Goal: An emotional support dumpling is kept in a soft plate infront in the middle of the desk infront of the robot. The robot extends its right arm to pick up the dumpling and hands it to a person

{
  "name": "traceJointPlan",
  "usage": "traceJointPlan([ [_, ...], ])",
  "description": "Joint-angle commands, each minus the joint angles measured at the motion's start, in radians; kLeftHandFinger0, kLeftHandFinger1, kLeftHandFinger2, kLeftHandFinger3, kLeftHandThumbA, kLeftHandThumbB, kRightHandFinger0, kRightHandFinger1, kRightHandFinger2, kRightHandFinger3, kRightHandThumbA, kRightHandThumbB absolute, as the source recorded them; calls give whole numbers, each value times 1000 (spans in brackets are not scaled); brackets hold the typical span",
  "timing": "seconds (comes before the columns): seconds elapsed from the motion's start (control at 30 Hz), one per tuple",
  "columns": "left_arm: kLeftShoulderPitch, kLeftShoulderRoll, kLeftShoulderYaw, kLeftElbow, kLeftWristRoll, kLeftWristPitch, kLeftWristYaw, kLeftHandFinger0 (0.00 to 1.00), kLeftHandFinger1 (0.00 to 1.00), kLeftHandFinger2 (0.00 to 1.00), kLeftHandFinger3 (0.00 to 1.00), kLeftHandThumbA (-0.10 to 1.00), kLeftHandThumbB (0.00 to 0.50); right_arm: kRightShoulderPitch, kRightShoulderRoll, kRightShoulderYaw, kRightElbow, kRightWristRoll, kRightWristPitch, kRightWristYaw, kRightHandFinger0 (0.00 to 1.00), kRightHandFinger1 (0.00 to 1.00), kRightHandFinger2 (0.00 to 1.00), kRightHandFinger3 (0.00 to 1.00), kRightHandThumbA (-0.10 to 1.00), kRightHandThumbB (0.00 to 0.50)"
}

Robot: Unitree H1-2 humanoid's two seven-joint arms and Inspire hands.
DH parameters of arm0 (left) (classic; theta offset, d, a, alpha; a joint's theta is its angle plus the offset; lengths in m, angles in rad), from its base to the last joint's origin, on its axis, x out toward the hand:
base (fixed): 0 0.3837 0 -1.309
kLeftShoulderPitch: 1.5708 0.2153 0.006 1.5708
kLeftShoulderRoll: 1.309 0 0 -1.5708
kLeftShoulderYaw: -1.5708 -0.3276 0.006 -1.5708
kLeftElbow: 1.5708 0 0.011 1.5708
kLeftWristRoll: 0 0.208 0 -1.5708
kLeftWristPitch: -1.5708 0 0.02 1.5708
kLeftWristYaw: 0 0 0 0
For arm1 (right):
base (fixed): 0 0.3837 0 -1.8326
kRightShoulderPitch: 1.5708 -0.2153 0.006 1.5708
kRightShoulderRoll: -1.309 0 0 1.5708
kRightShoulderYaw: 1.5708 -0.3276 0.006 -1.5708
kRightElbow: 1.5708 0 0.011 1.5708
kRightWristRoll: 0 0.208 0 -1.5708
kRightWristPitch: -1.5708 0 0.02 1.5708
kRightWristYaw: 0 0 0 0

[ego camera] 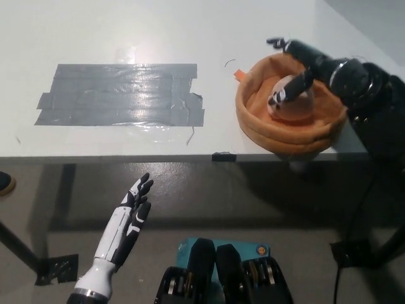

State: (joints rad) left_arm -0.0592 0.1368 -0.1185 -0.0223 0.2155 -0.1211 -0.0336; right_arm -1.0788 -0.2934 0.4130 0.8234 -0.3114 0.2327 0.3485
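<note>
A pale pink plush dumpling [299,106] lies inside an orange soft plate [285,136] at the right of the white desk, close to its front edge. My black right hand [309,63] comes in from the right and hovers over the plate, open, with its fingers spread. One finger [286,90] lies across the dumpling's top and hides its face; another reaches past the plate's far rim. My white left hand [128,221] rests low at the lower left, in front of the desk, open with its fingers straight.
A wide patch of grey tape [120,95] is stuck on the white desk [126,31] left of the plate. The desk's front edge [126,156] runs across the middle of the picture, with dark floor below it.
</note>
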Motion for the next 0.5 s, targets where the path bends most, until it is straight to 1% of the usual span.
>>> traceJointPlan([
  [0.0,-17,12,-8,-36,12,-19,-15,1000,1000,1000,1000,1000,145,-70,0,8,45,-31,-17,18,1000,1000,1000,1000,1000,446],
  [0.03,-17,13,-8,-36,12,-21,-15,1000,1000,1000,1000,1000,151,-69,0,7,50,-31,-16,21,1000,1000,1000,1000,1000,438],
  [0.1,-22,13,-4,-37,7,-15,-18,1000,1000,1000,1000,1000,146,-76,5,4,76,-29,-16,22,1000,1000,1000,1000,1000,432],
  [0.17,-26,14,-1,-37,-2,-14,-23,1000,1000,1000,1000,1000,134,-84,11,-1,105,-29,-18,18,1000,1000,1000,1000,1000,441],
  [0.27,-25,15,-2,-39,3,-12,-24,1000,1000,1000,1000,1000,133,-77,3,3,99,-36,-4,32,1000,1000,1000,1000,1000,442],
  [0.37,-28,17,0,-35,7,-13,-23,1000,1000,1000,1000,1000,147,-74,-3,3,86,-41,14,44,1000,1000,1000,1000,1000,436],
  [0.4,-29,17,0,-32,7,-14,-23,1000,1000,1000,1000,1000,159,-70,-6,4,70,-45,35,50,1000,1000,1000,1000,1000,436],
  [0.47,-30,18,-1,-33,14,-16,-22,1000,1000,1000,1000,1000,166,-72,-12,12,74,-57,37,53,1000,1000,1000,1000,1000,453],
])
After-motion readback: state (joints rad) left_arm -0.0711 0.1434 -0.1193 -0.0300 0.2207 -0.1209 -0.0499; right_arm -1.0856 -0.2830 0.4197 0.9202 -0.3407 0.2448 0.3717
